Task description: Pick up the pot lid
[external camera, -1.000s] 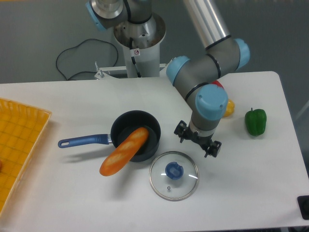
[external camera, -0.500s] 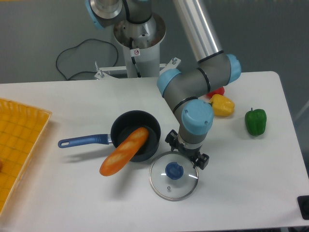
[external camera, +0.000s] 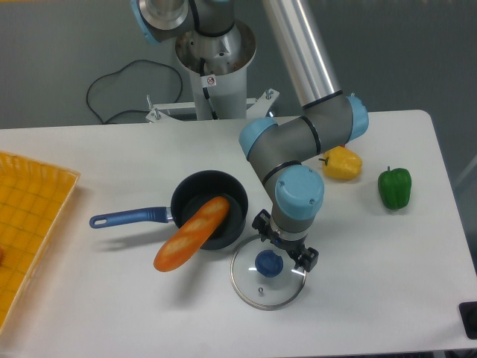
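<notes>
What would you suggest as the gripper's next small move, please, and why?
I would probably ease the gripper down and slightly toward the camera, so that it straddles the blue knob of the pot lid. The jaws stand open, but in this view their tips show just beyond the knob, not around it; their height is hard to judge.

The arm has a smooth, pale grey tube (external camera: 329,45) and rounded grey housings with blue caps. A blue cap (external camera: 151,28) also shows at the upper left, near dark, bulky base parts and a small pale label (external camera: 209,80). The gripper (external camera: 284,241) has two fingers with dark tips.
</notes>
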